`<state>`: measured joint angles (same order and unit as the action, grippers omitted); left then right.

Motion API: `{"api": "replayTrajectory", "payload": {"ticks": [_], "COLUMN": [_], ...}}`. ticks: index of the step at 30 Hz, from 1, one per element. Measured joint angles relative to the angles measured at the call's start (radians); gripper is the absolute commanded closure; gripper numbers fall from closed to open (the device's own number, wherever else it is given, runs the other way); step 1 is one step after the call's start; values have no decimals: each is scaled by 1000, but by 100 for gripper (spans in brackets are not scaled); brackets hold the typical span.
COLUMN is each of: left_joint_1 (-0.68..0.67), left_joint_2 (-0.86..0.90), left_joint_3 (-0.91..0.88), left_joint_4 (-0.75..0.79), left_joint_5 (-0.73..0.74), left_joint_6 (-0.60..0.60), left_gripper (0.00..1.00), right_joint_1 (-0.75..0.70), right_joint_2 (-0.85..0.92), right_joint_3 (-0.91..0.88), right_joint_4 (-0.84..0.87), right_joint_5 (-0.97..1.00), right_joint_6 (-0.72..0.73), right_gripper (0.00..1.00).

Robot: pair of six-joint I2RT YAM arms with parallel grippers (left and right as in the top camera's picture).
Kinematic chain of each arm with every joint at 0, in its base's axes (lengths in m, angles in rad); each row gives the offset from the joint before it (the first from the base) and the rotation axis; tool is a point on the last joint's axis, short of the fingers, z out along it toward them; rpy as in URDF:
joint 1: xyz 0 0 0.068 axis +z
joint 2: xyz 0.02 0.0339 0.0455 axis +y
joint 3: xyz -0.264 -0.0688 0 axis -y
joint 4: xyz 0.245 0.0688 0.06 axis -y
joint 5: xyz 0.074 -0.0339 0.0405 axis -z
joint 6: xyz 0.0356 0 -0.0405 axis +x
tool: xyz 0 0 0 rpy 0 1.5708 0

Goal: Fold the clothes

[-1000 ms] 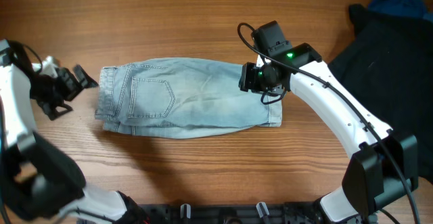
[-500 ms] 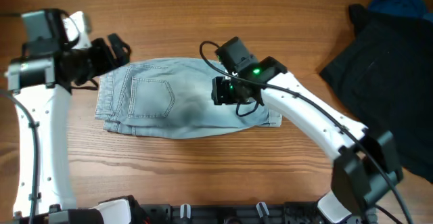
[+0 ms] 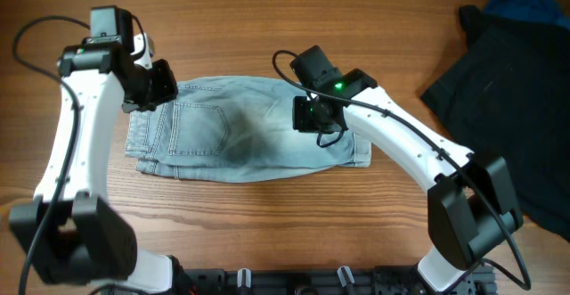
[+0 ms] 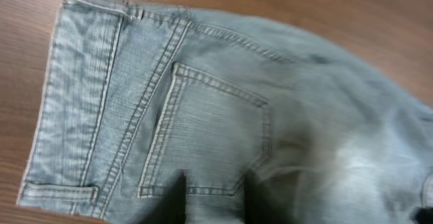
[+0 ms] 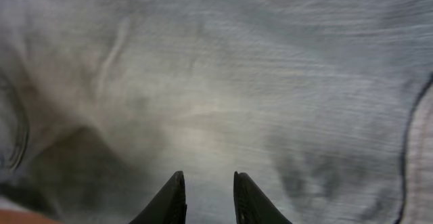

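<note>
- Lying flat along the middle of the table [image 3: 267, 28], the clothes [image 3: 240, 139] are a pale denim piece with the waistband [image 4: 74, 95] at the left end and a stitched pocket [image 4: 203, 139] facing up.
- The left hand [image 3: 158, 86] sits over the top left corner of the denim, at the waistband. The right hand [image 3: 312, 117] is over the right half of the denim, near its upper edge.
- Both arms reach in from the near edge. The left arm bends up and over the left end of the cloth, and the right arm sweeps in from the lower right.
- The right hand's fingertips [image 5: 172, 197] stand a narrow gap apart above the cloth, with nothing pinched between them.
- The left hand's fingers [image 4: 177, 197] show only as two dark blurs at the picture's bottom edge. They are not pinching denim, but I cannot tell whether they are spread wide.
- A black garment [image 3: 508, 90] at the far right is cut off by the frame.
</note>
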<state>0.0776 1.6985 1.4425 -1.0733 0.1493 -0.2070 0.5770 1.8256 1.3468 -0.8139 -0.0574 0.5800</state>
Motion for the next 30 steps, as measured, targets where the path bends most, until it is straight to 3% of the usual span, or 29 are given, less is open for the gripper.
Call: {"api": "replayTrajectory", "payload": {"ticks": [4,12,17,30], "left_joint_1": [0,0,0,0], "left_joint_2": [68,112,122,136], "left_joint_3": [0,-11,-115,-224], "left_joint_4": [-14,-5,39,121], "left_joint_5": [-43,-104,-121,-126], "left_joint_6": [-33,-69,-68,22], "left_gripper": [96,96,96,96], "right_joint_1": [-23,-78,-76,-76], "right_joint_2": [0,9,36,101], "right_joint_3": [0,0,0,0], "right_joint_4": [-12,-10,13,23], "right_joint_5": [37,43,43,43], "right_joint_6": [4,13,6,-17], "right_gripper": [96,96,96,96]}}
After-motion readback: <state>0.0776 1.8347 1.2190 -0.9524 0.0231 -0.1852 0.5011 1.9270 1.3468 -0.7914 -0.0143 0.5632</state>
